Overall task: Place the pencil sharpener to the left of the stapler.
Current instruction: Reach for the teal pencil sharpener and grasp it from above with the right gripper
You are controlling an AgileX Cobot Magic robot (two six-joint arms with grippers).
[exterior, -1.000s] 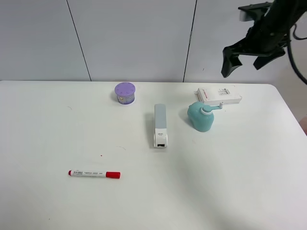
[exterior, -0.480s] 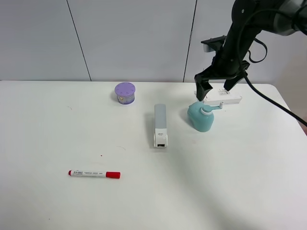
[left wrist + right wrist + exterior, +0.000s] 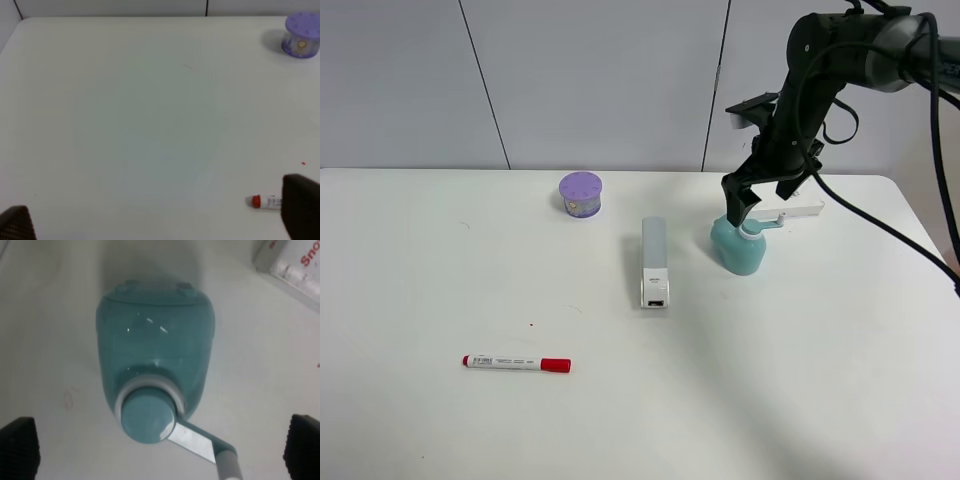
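The teal pencil sharpener (image 3: 740, 248) stands right of the white stapler (image 3: 654, 260), which has a grey top arm, near the table's middle. My right gripper (image 3: 758, 198) hangs just above the sharpener, open, its fingers straddling the top. In the right wrist view the sharpener (image 3: 155, 345) fills the centre with its white collar and crank handle (image 3: 200, 442), and the right gripper (image 3: 160, 449) has its dark fingertips (image 3: 19, 446) wide apart on either side, not touching it. My left gripper (image 3: 160, 217) is open over bare table and is out of the high view.
A purple round container (image 3: 581, 194) stands behind and left of the stapler. A flat white box (image 3: 798, 207) lies just behind the sharpener, partly hidden by the arm. A red-capped marker (image 3: 516, 363) lies at the front left. The table's right edge (image 3: 925, 240) is near.
My right arm came down from the upper right and leftward, and its open gripper now sits just above the sharpener. Nothing on the table has moved.
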